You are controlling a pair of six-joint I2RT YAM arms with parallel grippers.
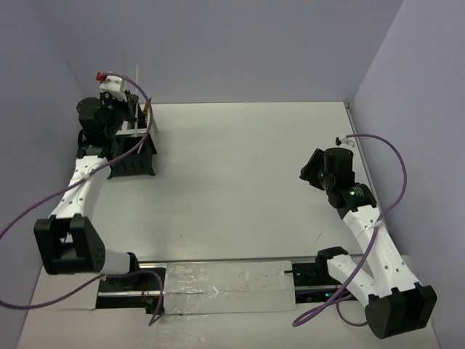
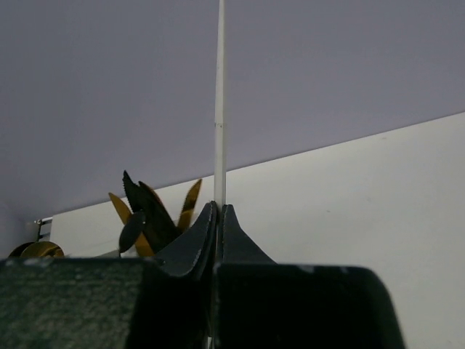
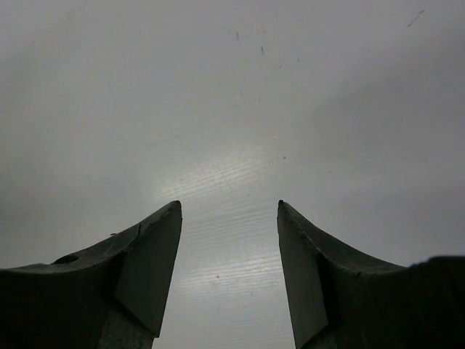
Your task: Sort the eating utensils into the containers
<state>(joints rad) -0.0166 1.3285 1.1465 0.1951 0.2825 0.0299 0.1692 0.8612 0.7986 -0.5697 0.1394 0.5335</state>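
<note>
While our left gripper (image 2: 219, 212) clamps one stick (image 2: 220, 102), our right gripper (image 3: 229, 218) gapes empty; one caddy (image 1: 135, 158) holds roughly five utensils (image 2: 152, 211).

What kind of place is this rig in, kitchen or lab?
Most likely a lab test cell, not a kitchen: white table boxed in by blank walls, two cabled arms bolted at its edge, a cutlery caddy.

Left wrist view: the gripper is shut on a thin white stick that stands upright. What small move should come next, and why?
Probably lower the white stick straight down into the caddy, then open. The left gripper pinches it upright at the caddy, and utensils already stand close beside it, so a tilt could knock them.
</note>
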